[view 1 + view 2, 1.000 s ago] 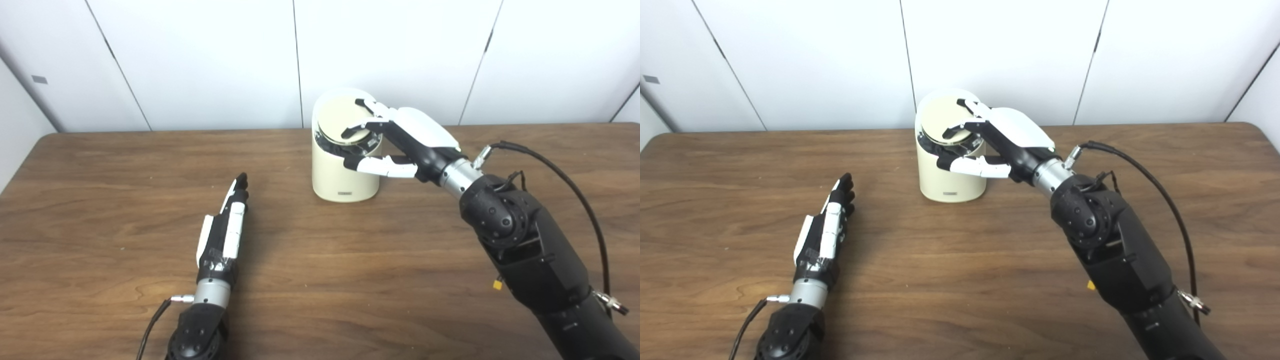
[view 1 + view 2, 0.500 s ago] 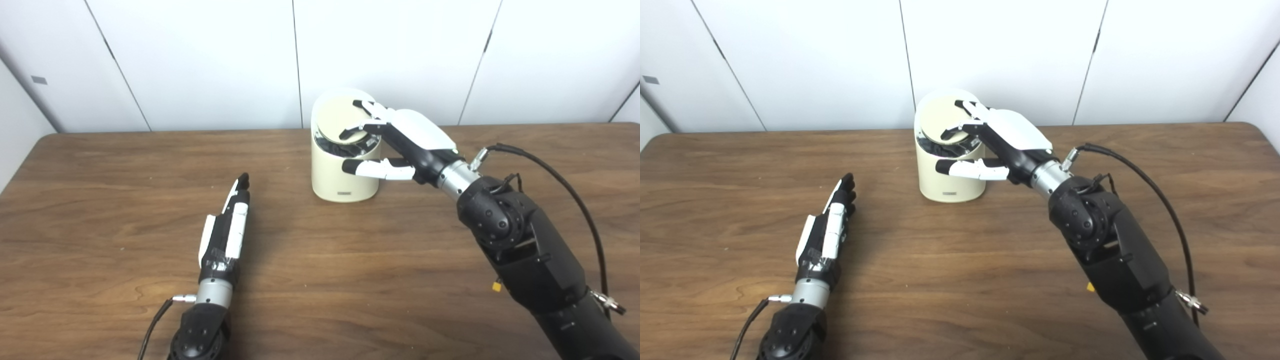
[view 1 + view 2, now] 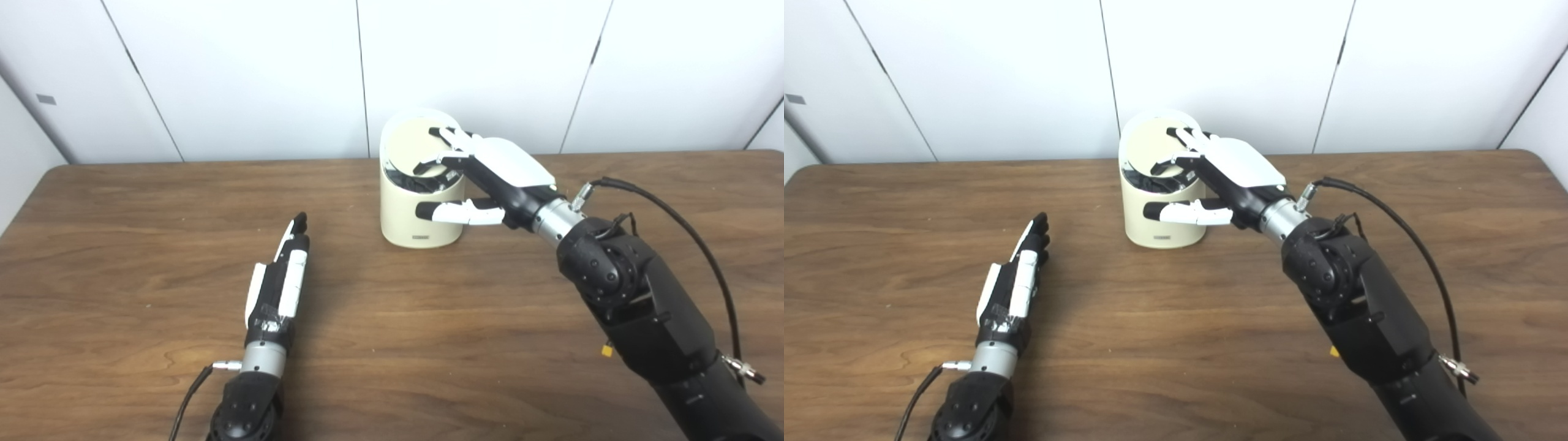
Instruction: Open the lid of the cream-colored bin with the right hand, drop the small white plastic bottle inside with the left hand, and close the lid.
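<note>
The cream-colored bin (image 3: pixel 401 214) stands at the back middle of the table. Its round lid (image 3: pixel 407 139) is tilted up on the far side, and a dark gap (image 3: pixel 416 180) shows under its front edge. My right hand (image 3: pixel 496 171) reaches in from the right, open. Its fingers (image 3: pixel 438 162) lie spread on the lid's face and its thumb (image 3: pixel 453 212) sticks out in front of the bin wall. My left hand (image 3: pixel 278 282) hovers open on its side above the table to the front left, holding nothing. No small white bottle is in view.
The brown wooden table (image 3: pixel 429 318) reaches to a white panelled wall (image 3: pixel 245 73) behind the bin. A black cable (image 3: pixel 680 220) loops off my right forearm above the table's right side.
My right hand has sunk a little and shifted left, its thumb sliding lower across the bin's front. The lid now lies a little lower. My left hand has barely moved.
</note>
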Controlling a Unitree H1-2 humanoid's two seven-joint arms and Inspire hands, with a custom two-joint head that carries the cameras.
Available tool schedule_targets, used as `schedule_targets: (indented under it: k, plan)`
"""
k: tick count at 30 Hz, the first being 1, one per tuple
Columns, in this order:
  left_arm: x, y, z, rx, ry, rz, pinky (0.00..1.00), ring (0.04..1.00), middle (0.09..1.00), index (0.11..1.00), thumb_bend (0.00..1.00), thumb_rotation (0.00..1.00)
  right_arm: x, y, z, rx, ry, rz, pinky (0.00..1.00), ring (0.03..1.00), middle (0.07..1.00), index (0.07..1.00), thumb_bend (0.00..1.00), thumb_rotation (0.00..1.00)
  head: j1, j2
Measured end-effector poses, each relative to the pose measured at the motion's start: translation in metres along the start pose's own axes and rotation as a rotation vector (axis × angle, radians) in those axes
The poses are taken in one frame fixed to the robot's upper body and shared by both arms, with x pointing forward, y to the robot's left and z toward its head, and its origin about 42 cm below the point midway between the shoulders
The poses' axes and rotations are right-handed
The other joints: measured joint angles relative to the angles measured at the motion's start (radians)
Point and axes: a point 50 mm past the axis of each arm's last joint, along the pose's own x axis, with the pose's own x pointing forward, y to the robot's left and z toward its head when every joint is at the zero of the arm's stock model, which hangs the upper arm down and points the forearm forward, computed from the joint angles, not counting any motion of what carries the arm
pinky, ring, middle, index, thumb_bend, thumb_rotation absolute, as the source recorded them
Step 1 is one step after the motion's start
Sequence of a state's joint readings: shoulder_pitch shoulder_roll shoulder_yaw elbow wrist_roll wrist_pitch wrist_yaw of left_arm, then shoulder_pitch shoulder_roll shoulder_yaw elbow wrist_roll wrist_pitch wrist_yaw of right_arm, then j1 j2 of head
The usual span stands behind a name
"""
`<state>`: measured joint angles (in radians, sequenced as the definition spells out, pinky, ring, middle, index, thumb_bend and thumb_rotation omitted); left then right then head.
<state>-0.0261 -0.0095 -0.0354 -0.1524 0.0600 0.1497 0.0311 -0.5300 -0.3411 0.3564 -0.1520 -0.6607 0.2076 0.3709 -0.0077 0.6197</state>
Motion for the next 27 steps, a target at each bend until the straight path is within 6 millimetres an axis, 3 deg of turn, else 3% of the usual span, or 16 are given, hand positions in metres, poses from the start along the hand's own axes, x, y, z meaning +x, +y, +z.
schedule_targets:
  k: [27]
  plan:
    - [-0.0002, -0.0003, 0.0014, 0.003, 0.004, -0.001, 1.00, 1.000, 1.000, 1.000, 0.75, 0.99, 0.0031, -0.0016, -0.0015, 0.002, -0.001, 0.015, 1.00, 1.000, 1.000, 0.753, 0.68, 1.00, 0.002, 0.000]
